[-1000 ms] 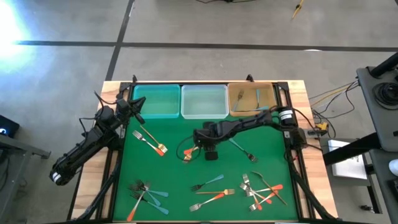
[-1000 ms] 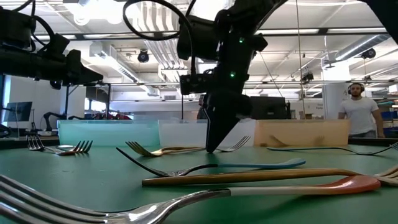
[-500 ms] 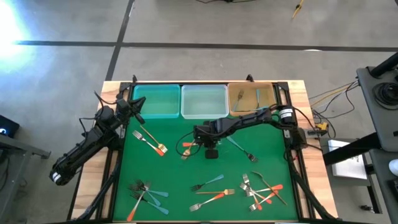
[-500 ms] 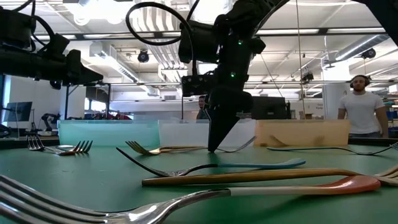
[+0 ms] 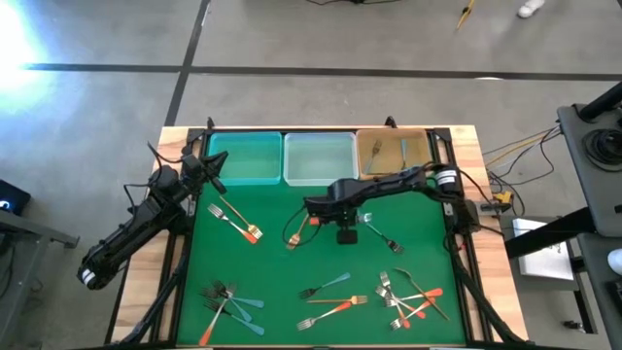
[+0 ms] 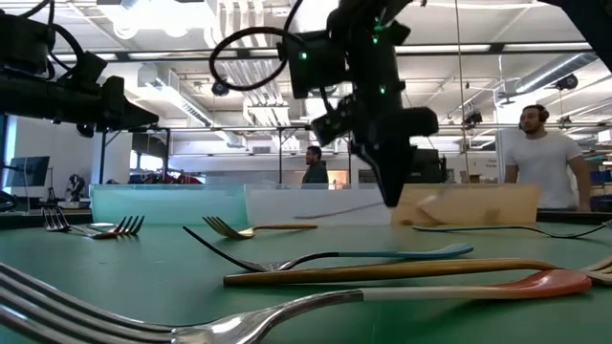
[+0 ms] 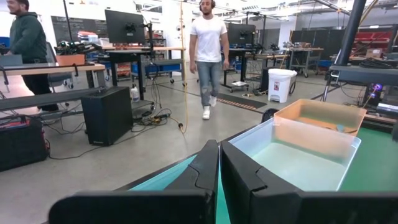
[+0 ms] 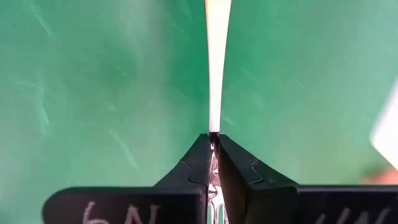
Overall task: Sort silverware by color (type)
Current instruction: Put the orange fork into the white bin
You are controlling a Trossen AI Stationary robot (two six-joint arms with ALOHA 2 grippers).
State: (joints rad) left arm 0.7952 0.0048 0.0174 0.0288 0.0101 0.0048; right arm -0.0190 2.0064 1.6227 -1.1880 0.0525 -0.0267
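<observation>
My right gripper (image 5: 344, 229) (image 6: 392, 199) hangs over the middle of the green mat, pointing down and shut on a slim pale fork (image 6: 335, 211) (image 8: 216, 56). The rest of the silverware lies flat on the mat: a gold fork (image 5: 294, 236) (image 6: 251, 228) just left of the gripper, a teal-handled fork (image 5: 381, 235) just right of it, and clusters near the front. My left gripper (image 5: 216, 165) (image 7: 219, 171) waits shut, level, at the teal bin's left end. My right gripper pinches the fork between its two fingertips (image 8: 198, 152), at the narrow part (image 8: 213, 127) next to the tines. It comes from above, pointing down. The tines (image 8: 214, 186) reach back between the fingers. The handle sticks out sideways, roughly level, clear of the mat.
Three bins stand along the far edge: teal (image 5: 243, 157), clear (image 5: 319, 158) and tan (image 5: 394, 154), the tan one holding two forks. Fork clusters lie front left (image 5: 228, 303) and front right (image 5: 408, 297), with two forks (image 5: 233, 222) at mid-left. People walk in the room behind.
My right gripper has shut on the fork at the mat, then risen and swung a little toward the table's right edge, tipping as it went. The fork has come up off the mat with it. The gold fork beside it has stayed where it was.
</observation>
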